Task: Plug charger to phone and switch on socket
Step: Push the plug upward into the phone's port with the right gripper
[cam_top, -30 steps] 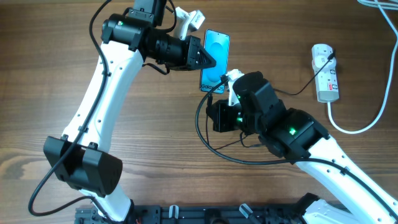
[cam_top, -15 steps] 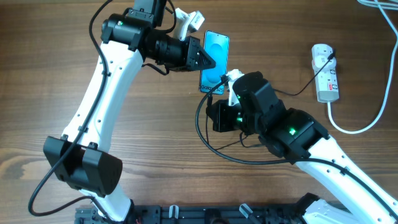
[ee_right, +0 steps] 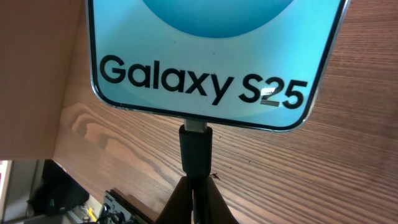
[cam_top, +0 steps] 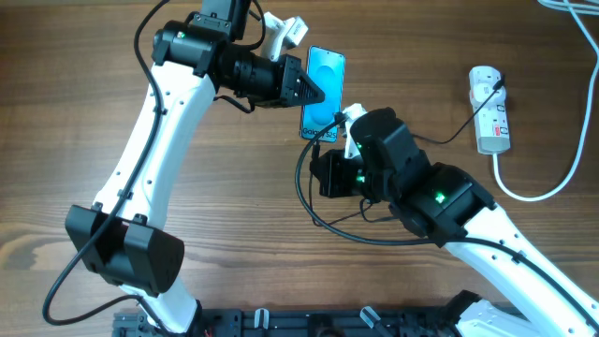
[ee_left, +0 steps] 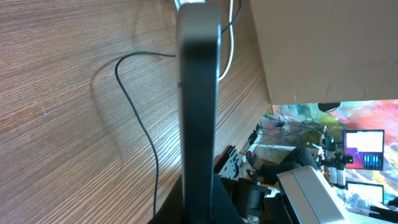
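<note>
Unmoved, left gripper [cam_top: 321, 94] clamps phone [cam_top: 326, 67], right gripper [ee_right: 196, 186] charger [ee_right: 196, 146].

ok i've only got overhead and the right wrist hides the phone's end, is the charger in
observer: Right wrist view: the charger tip sits at the port in the phone's bottom edge, a sliver of metal showing.
operator: who's got the tip
observer: The right gripper, shut on its rear end.
operator: and the phone
observer: Left wrist view: the left gripper is shut across it, phone seen edge-on.
</note>
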